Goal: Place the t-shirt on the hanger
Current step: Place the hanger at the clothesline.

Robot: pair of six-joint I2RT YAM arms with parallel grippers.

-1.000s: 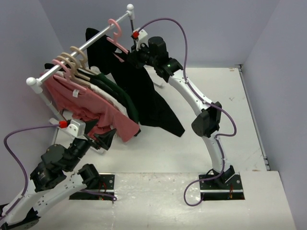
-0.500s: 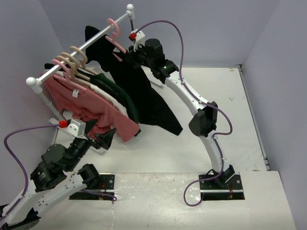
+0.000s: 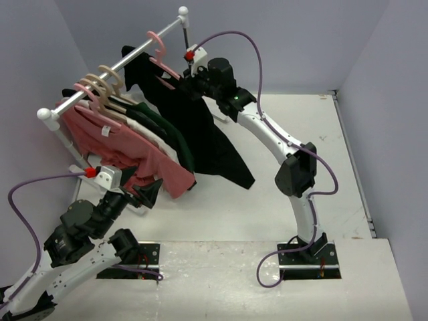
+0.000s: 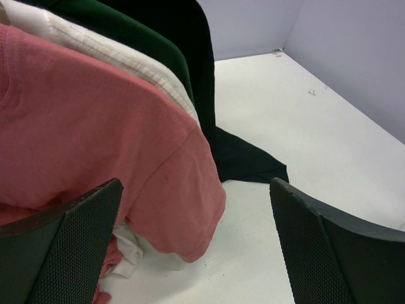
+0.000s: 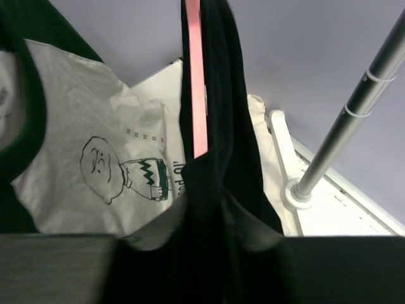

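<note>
Over the far-left corner of the white worktop, the large plain black fabric t-shirt is hanging long axis downward from the metal rail, draped on the bright pink plastic hanger. The right claw, by far the nearer, is sitting at its shoulder with cloth between the fingers; whether it is pinching cannot be told. The left claw is gaping wide, empty.

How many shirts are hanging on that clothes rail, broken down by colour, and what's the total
salmon-pink shirt: 1
white shirt: 1
dark green shirt: 1
black t-shirt: 1
Total: 4
</note>
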